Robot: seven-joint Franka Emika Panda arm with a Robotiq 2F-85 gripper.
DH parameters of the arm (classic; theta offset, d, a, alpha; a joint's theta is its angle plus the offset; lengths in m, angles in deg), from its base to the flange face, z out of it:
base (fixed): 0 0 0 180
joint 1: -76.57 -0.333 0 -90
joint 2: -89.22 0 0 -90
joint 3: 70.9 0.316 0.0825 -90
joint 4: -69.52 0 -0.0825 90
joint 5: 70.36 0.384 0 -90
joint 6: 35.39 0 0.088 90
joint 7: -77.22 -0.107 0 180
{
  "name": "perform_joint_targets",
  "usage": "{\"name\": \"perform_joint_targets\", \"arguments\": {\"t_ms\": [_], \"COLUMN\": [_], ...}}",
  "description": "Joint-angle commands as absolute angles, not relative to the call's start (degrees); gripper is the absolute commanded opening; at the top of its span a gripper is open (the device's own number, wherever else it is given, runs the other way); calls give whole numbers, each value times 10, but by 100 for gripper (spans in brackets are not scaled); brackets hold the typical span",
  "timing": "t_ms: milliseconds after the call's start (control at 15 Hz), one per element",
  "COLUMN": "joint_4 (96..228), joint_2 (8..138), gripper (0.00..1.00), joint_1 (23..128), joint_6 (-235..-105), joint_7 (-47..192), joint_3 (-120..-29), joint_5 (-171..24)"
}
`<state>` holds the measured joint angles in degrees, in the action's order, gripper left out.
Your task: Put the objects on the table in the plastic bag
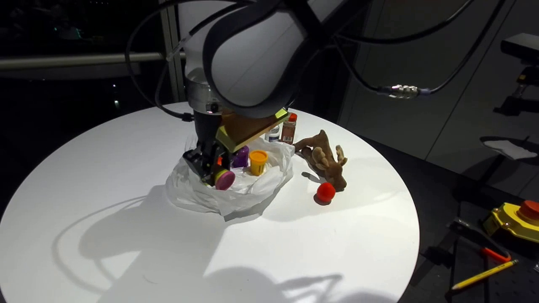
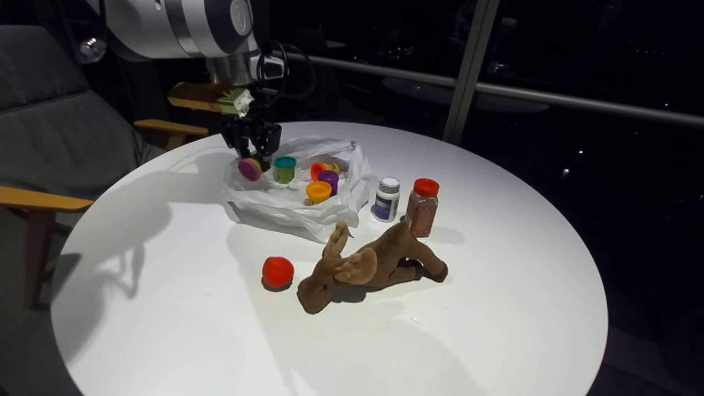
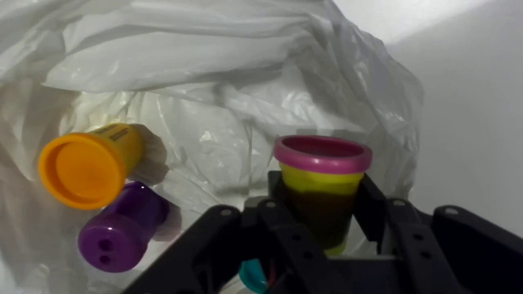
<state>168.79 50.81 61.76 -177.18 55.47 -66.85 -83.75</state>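
White folds of the plastic bag (image 3: 175,61) back the wrist view; the hand (image 3: 322,188), clamped on a pink-lidded tub (image 3: 320,180), extends from the lower edge. In an exterior view the arm (image 1: 252,63) hangs from top centre, hand downward; in an exterior view the tub (image 2: 249,170) tilts, upper left.

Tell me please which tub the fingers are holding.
The yellow tub with the pink lid: only this one is between the fingers; the orange tub, teal-lidded tub and red-lidded tub rest in the plastic bag.
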Motion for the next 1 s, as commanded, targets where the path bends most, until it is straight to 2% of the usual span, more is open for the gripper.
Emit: {"name": "perform_joint_targets", "arguments": {"t_ms": [0, 933], "joint_4": [1632, 1561], "joint_2": [474, 409], "gripper": [19, 19], "joint_1": [595, 526], "joint_6": [-1754, -1719], "joint_7": [572, 536], "joint_3": [-682, -789], "joint_5": [-820, -917]}}
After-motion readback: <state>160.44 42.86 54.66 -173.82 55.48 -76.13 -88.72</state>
